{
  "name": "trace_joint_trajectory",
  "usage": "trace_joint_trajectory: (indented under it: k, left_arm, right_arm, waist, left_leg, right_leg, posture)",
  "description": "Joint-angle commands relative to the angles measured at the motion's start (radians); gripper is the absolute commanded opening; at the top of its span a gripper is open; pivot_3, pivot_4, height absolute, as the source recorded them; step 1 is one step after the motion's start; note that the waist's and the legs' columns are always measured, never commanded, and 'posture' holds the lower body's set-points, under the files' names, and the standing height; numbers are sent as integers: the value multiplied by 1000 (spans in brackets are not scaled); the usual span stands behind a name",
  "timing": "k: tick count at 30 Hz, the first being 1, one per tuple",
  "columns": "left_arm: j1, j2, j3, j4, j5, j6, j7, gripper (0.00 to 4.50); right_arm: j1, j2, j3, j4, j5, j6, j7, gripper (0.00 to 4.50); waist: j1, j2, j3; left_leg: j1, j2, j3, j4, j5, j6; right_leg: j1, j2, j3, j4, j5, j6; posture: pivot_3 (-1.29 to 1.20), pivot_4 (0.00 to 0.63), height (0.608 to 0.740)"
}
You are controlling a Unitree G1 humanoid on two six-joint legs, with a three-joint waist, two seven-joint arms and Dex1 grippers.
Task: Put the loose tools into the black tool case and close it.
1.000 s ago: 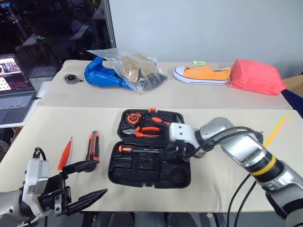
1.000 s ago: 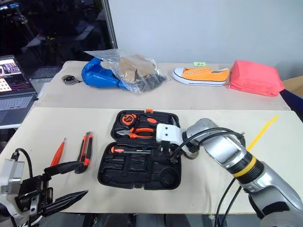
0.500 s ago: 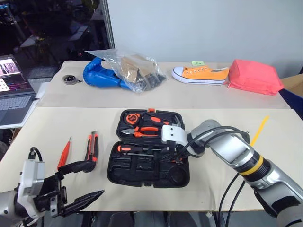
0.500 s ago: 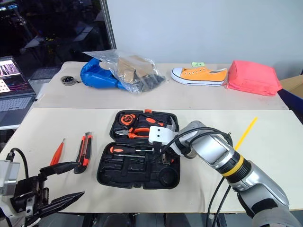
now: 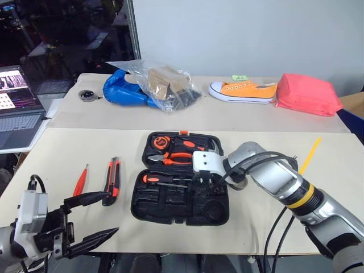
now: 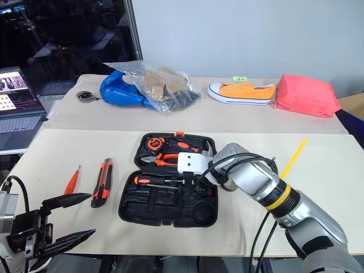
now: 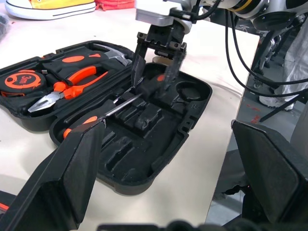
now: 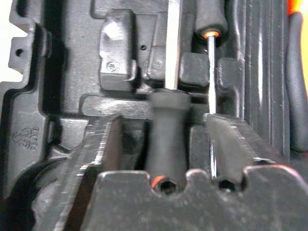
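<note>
Down inside the open black plastic clamshell tool case (image 5: 180, 193), the right gripper (image 7: 153, 72) points into the near half, its two black fingers apart with gaps on both sides of a black-handled screwdriver (image 8: 167, 139) that lies in its moulded recess — the jaws straddle the handle without clamping it. Just beside it a second orange-and-black-handled screwdriver (image 5: 162, 179) lies in the next slot. The far half of the case holds orange-handled pliers (image 5: 173, 157), a tape measure (image 5: 160, 141) and a hammer (image 5: 205, 147). The right arm crosses over the case's right edge.

Well to the left, the left gripper (image 5: 91, 219) hangs off the near table edge, fingers spread wide and empty. Between it and the case, loose on the beige table (image 5: 68, 156), lie an orange-and-black utility knife (image 5: 111, 173) and, further left, a slim orange-handled driver (image 5: 80, 180) — apart from each other.

On the far table sit a clear plastic bag (image 5: 159, 82) over something blue, an orange sneaker (image 5: 243, 91), a pink pouch (image 5: 307, 94) and a laptop (image 5: 20, 105).
</note>
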Motion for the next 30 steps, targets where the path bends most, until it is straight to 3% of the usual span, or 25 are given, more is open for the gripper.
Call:
trace_joint_trajectory:
  k: [1, 2, 5, 9, 12, 17, 24, 30]
  left_arm:
    - [0, 0, 6, -3, -2, -17, -1, 4500]
    - [0, -1, 4, -3, -1, -18, 0, 4500]
    - [-4, -6, -2, -3, 1, -19, 5, 4500]
    - [-12, -17, -6, -2, -2, -20, 22, 4500]
    - [-8, -25, -8, 1, 3, -23, 25, 4500]
    - [-5, -33, -16, 5, 12, -26, 29, 4500]
    - [-11, -36, -26, 2, 18, -27, 43, 4500]
    - [-12, -69, -27, -8, 4, -6, 113, 4500]
  right_arm:
    - [32, -35, -121, -52, 65, 32, 15, 3073]
    - [47, -27, -151, -58, 83, 24, 7, 3073]
    - [102, 27, -258, -58, 157, 9, -28, 2341]
    - [248, 130, -388, -57, 227, -139, -89, 952]
    - [338, 173, -377, -20, 148, -314, -148, 31]
    - [412, 216, -309, 39, 52, -482, -193, 31]
    - [418, 149, -146, 222, -210, -718, -198, 31]
    - [388, 137, -157, 285, -260, -838, -216, 31]
  waist:
    - [0, 0, 0]
    - [-2, 0, 0]
    - [-10, 0, 0]
    - [-9, 0, 0]
    - [-9, 0, 0]
    - [-12, 0, 0]
    - [-12, -1, -1]
    - [-6, -8, -6]
  left_leg:
    - [0, 0, 0, 0, 0, 0]
    - [0, 0, 0, 0, 0, 0]
    - [-1, 1, 0, -1, 0, 0]
    - [-1, 2, -2, -3, 0, 0]
    - [-2, 2, -3, -3, 0, 0]
    - [-1, 1, -2, -1, 0, 0]
    - [7, 2, -1, -1, 0, 0]
    - [13, 2, 0, -1, 0, 0]
  right_leg:
    - [0, 0, 0, 0, 0, 0]
    - [0, 0, 0, 0, 0, 0]
    - [-1, 3, 0, 0, 0, 1]
    - [-2, 6, 0, 1, 0, -1]
    - [-2, 5, -1, 1, 0, -1]
    - [-1, 4, -1, 1, 0, 0]
    - [3, 5, -1, 1, 0, 0]
    - [7, 3, 1, 1, -4, -6]
  posture:
    - [0, 150, 740]
    - [0, 150, 740]
    - [0, 150, 740]
    - [0, 150, 740]
    - [0, 150, 740]
    - [0, 150, 740]
    - [0, 150, 740]
    - [0, 150, 740]
